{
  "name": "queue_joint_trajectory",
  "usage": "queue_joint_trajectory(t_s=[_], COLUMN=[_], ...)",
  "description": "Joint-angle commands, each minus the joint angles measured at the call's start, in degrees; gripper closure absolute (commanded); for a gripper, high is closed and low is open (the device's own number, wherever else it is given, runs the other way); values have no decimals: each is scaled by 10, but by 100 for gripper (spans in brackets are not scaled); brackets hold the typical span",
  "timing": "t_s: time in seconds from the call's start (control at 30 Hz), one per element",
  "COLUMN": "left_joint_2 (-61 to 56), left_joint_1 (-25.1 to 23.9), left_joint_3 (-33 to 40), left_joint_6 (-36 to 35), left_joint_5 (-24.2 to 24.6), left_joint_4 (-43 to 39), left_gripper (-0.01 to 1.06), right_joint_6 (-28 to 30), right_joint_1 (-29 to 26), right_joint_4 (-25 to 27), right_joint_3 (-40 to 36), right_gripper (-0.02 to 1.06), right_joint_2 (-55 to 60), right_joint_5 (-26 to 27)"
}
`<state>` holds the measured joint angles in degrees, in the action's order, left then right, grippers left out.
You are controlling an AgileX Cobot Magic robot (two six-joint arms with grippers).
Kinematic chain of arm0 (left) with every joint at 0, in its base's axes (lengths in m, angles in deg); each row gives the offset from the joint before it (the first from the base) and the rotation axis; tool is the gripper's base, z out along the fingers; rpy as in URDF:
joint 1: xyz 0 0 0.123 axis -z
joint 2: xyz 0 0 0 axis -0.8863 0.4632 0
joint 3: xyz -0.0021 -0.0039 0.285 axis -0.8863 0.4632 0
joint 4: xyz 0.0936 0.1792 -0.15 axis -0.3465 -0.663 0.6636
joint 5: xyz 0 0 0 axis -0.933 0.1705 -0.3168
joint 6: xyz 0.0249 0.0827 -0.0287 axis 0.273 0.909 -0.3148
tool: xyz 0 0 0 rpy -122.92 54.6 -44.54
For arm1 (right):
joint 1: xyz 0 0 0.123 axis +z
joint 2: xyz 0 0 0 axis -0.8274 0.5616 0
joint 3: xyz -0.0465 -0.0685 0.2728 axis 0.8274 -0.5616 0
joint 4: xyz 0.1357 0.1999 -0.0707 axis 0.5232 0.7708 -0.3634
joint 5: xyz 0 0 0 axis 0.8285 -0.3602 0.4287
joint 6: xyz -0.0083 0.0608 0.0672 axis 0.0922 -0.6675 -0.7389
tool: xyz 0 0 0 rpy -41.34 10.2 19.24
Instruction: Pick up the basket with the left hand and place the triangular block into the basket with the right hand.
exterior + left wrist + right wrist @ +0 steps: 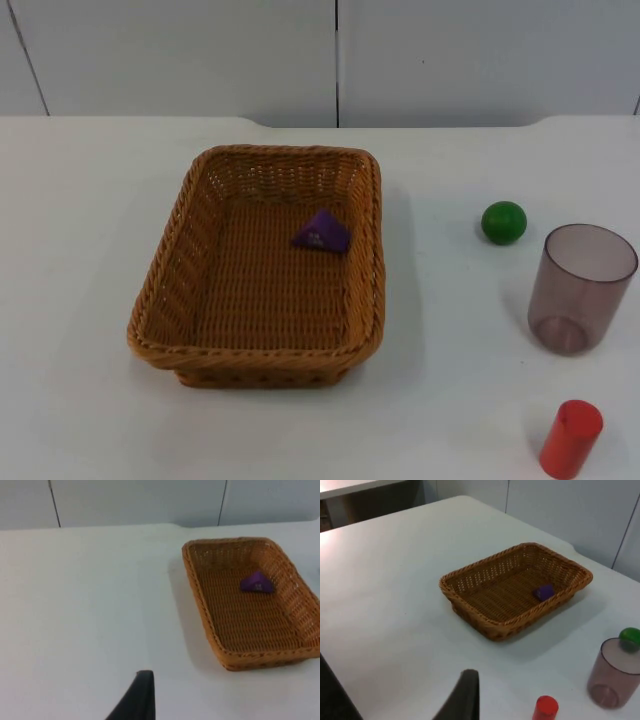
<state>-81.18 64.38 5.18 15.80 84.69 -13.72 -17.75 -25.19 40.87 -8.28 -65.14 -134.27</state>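
Observation:
The woven brown basket (255, 352) rests flat on the white table, left of centre. A purple triangular block (322, 232) lies inside it, close to the far right wall. The left wrist view looks over bare table towards the basket (200, 595) with the block (256, 582) in it; my left gripper (137, 700) hangs well short of the basket, touching nothing. The right wrist view takes in the basket (466, 607) and block (544, 592) from a distance, with my right gripper (465, 697) high and far back, holding nothing.
To the right of the basket are a green ball (503, 222), a translucent brownish cup (580, 288) standing upright, and a red cylinder (571, 438) near the front edge. The grey partition wall closes the far side of the table.

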Motion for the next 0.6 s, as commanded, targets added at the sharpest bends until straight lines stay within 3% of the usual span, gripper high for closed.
queue_joint_trajectory(t_s=[0.0,0.2,0.27,0.33,0.57], left_joint_2=[-1,-1,-1,-1,-1], left_joint_1=[-1,-1,-1,-1,-1], left_joint_3=[6,8,13,13,13], left_joint_6=[-4,7,12,12,12], left_joint_5=[6,16,18,18,18], left_joint_4=[-5,-14,-18,-18,-18], left_gripper=[0,0,0,0,0], right_joint_6=[-4,-5,-22,-56,-65], right_joint_1=[-2,-2,-2,-2,-2], right_joint_4=[-2,-7,-35,-59,-62], right_joint_3=[1,2,-3,-6,-6], right_gripper=[17,17,17,17,17], right_joint_2=[-2,-2,-2,-2,-2], right_joint_5=[-7,-43,-64,-62,-61])
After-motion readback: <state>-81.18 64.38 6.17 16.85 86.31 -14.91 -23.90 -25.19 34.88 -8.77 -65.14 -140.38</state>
